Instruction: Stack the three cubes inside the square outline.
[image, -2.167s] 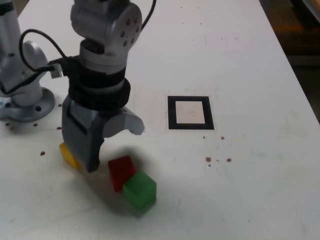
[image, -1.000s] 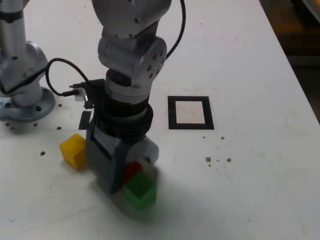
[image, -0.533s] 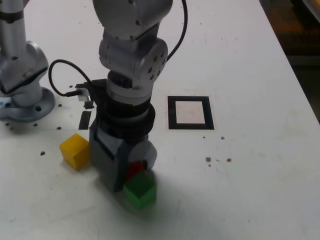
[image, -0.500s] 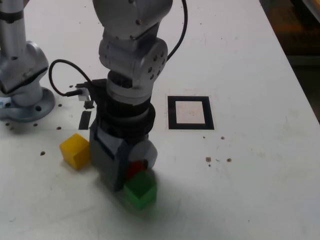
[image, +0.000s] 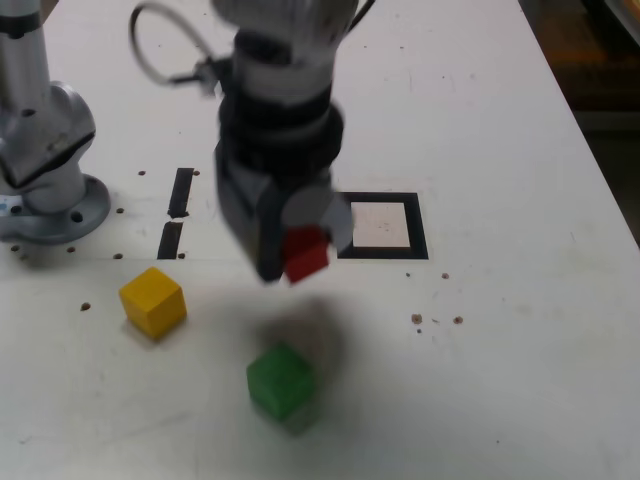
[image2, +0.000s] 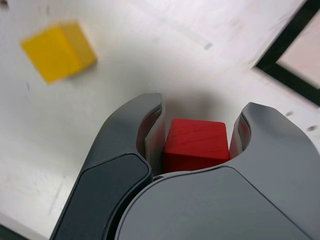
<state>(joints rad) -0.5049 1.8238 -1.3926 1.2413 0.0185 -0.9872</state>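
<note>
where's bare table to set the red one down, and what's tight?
The square outline has a bare white centre. Open table lies to the exterior view's right of it, and also between the yellow cube and the green cube. The gripper, shut on the red cube, crowds the outline's left edge. The tape strips sit near the arm base.

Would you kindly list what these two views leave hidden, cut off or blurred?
- Red cube: its rear, wrist view, hidden inside the end effector.
- Green cube: missing from the wrist view altogether.
- Square outline: wrist view, cut off by the picture's edge.
- Yellow cube: wrist view, motion-blurred.
- Arm's upper part: exterior view, blurred and cut off at the top.
</note>
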